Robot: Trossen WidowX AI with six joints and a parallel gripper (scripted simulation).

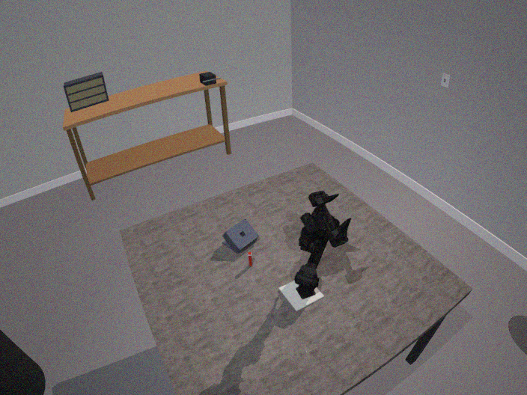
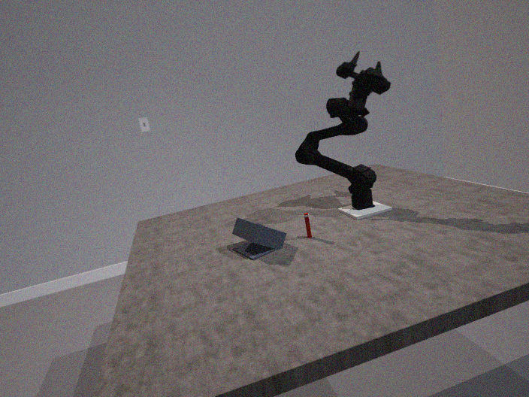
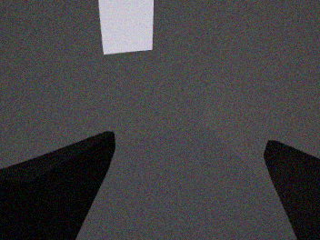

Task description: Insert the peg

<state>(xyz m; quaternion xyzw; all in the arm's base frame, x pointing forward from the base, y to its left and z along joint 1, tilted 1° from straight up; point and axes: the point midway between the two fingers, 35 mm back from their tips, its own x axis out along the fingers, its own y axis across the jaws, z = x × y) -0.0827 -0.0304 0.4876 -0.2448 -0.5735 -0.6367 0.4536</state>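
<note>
A plain room with a wooden shelf unit [image 1: 225, 119] and robot table [image 1: 203, 212] [image 2: 256, 307].

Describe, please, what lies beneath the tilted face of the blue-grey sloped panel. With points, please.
Beneath the tilted face of the blue-grey sloped panel [image 1: 251, 239] [image 2: 259, 234] is a flat, dark base plate [image 2: 251, 256] on the table. The face covers the rest, including whatever is behind the hole.

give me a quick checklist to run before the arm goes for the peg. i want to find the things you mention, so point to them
1. Gripper [image 1: 343, 206] [image 2: 368, 57] [image 3: 189, 145] open and holding nothing: ok
2. Red peg [image 1: 250, 259] [image 2: 308, 226] standing upright: ok
3. Sloped panel [image 1: 248, 239] [image 2: 258, 232] hole visible from above: ok
4. Fingers lined up over the peg: not ok, they point upward
5. Peg shape matched to the hole: cannot tell, too small
</note>
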